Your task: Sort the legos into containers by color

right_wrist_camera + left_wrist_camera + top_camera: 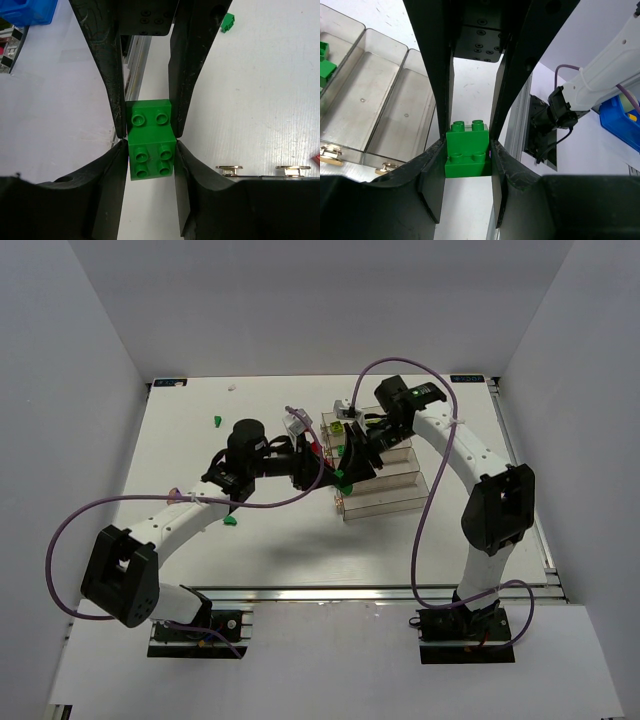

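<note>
Two joined green legos hang above the table just left of the containers, with both grippers meeting on them. In the left wrist view one lego sits between my left gripper's pads, which press its sides. The right gripper's fingers grip the other one from the side. In the right wrist view that other lego is pinched by my right gripper, with the left gripper's fingers clamped on the one joined to it. More green legos lie in the far-left tray.
Clear trays stand in a row under and right of the grippers; their latched end shows at the lower right. Loose green legos lie on the table. A blue bin sits beyond the table edge.
</note>
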